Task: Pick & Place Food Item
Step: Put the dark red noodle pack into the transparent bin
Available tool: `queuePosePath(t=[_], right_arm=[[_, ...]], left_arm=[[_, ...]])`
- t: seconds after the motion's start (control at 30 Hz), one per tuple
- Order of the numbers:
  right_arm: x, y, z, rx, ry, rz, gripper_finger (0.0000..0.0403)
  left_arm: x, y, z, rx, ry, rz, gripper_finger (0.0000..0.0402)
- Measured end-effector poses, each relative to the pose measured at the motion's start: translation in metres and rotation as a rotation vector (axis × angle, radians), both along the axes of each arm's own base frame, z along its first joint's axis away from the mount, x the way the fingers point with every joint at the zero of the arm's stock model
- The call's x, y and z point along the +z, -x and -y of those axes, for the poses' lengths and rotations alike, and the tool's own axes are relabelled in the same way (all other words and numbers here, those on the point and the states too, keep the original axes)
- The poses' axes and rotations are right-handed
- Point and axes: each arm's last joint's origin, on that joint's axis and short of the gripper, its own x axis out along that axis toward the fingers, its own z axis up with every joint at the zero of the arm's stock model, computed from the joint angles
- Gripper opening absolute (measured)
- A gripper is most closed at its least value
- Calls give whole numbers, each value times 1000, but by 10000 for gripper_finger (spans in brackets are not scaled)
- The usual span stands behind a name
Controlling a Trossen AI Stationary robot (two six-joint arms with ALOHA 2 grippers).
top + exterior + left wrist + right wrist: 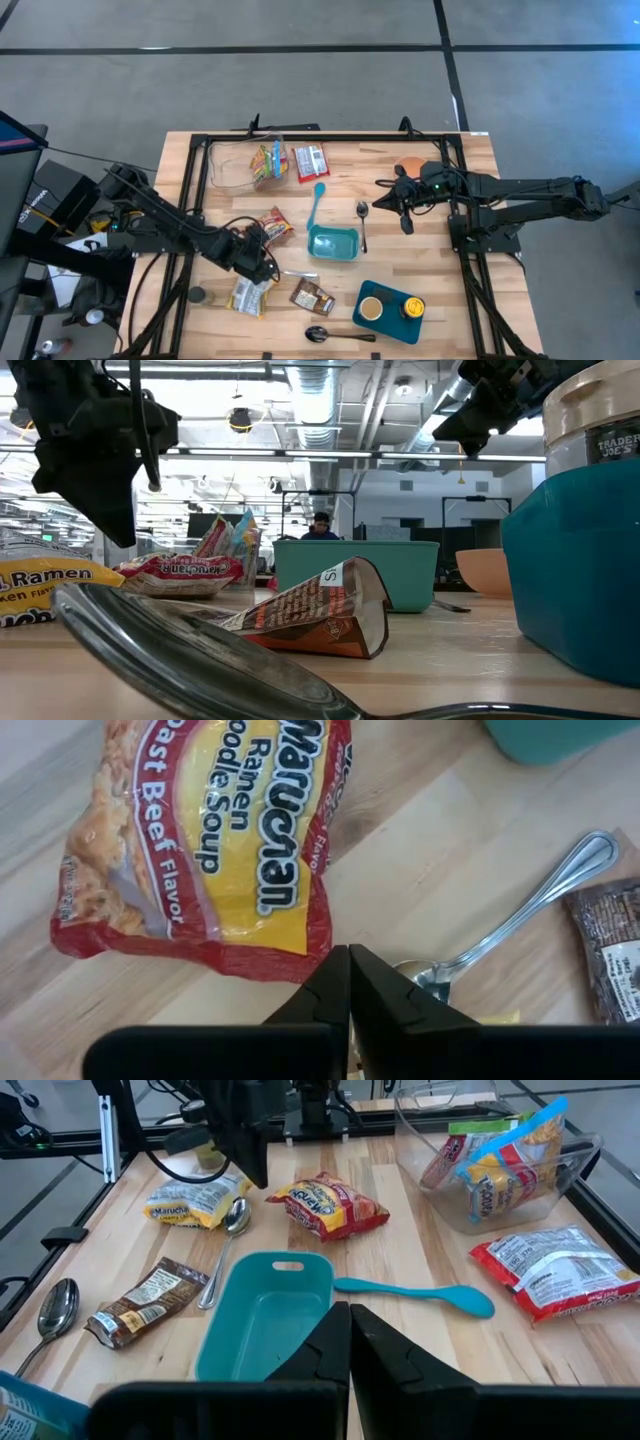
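Above the red Maruchan ramen packet (205, 840), the left end effector (252, 252) hangs with its 2 fingers (325, 990) pressed together, holding nothing. In the left wrist view the fingertips sit just off the packet's crimped edge, not touching it, with a metal spoon (520, 915) lying close beside them on the wooden surface (440, 260). A yellow ramen packet (247, 294) lies just past that arm toward the front edge, and a brown snack wrapper (312, 297) is beside it.

Across the surface, the right end effector (388, 197) is also closed tight and empty, raised near an orange bowl (411, 167). Ahead of it are a teal rectangular container (333, 243), a teal spatula (318, 204) and a 2nd spoon (363, 222).

Near the back rail a clear tub (252, 163) holds more snack packets, with a red and white packet (311, 162) lying just outside it. At the front, a teal tray (390, 311) carries a cup and a yellow-lidded jar, and a 3rd spoon (335, 335) rests near the edge. A person (321, 525) sits far back in the room.
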Motion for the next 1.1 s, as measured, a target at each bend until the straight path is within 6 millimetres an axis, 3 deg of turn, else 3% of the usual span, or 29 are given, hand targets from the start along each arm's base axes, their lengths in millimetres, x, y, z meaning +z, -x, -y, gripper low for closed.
queuePosePath(t=[0.27,0.7,0.87,1.1], right_arm=[[0,0,0,0,0,0,0],[0,0,0,0,1,0,0],[0,0,0,0,0,0,0],[0,0,0,0,0,0,0]], left_arm=[[0,-1,-1,-2,23,-8,34],[-1,-2,-11,-29,-40,-44,196],[-1,-6,-16,-44,-59,-38,217],[-1,-7,-19,-37,-60,-40,216]])
